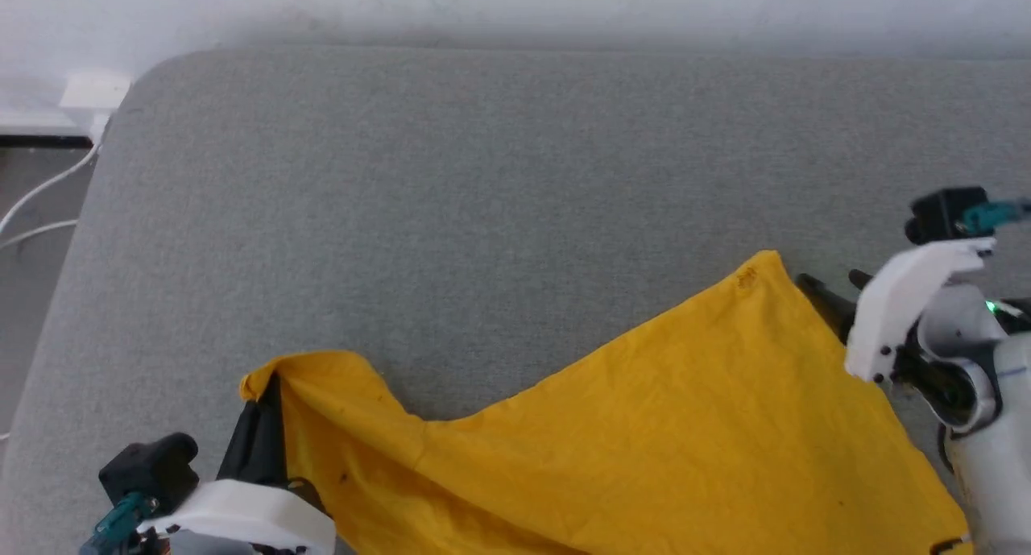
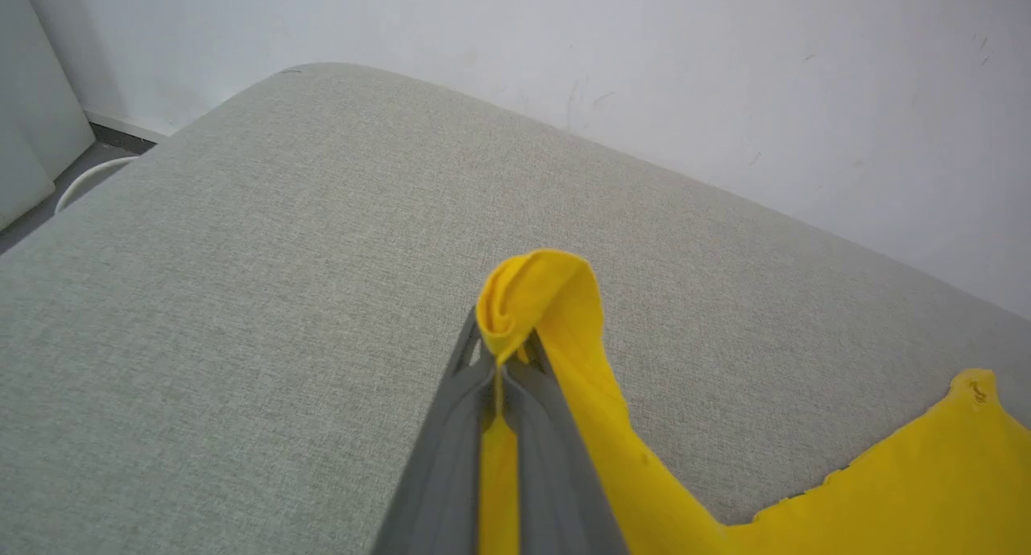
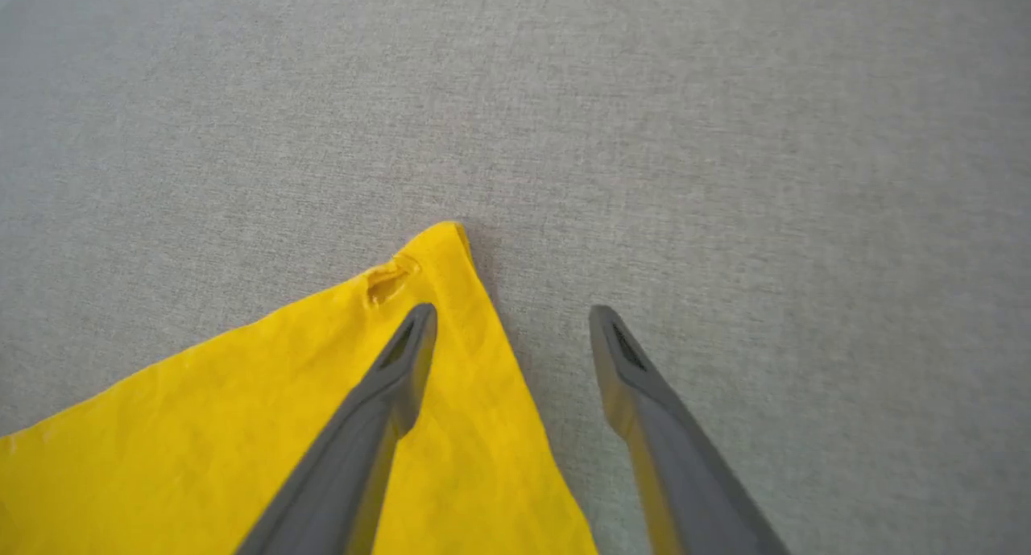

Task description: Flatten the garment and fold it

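**Item: garment** (image 1: pixel 644 426). Yellow cloth, plain side up. It lies on the near part of the grey padded surface (image 1: pixel 483 176) and runs off the bottom of the head view.
- Long axis: approx. left-right across the robot's front, rising toward the far right.
- Far-right corner: flat on the surface, coming to a point aimed away from the robot, toward the wall (image 1: pixel 515 7). There is a small pucker (image 3: pixel 387 281) just short of the tip.
- Left corner: lifted off the surface, bunched and curled over.
- Top edge: sags between the two corners.

**L gripper** (image 2: pixel 499 358). Low at the near left, fingers pointing forward and slightly down. The jaws are clamped together on the curled left corner, and cloth shows between the fingers and spills over the tips.

**R gripper** (image 3: pixel 511 312). At the right, the forearm comes in from the right edge with the fingers pointing in toward the pointed corner. The jaws are spread wide and hold nothing. One finger is over the cloth just short of the tip, the other over bare grey surface beside it.

**Surroundings.** White cables (image 1: pixel 40 192) run along the floor past the surface's left edge.
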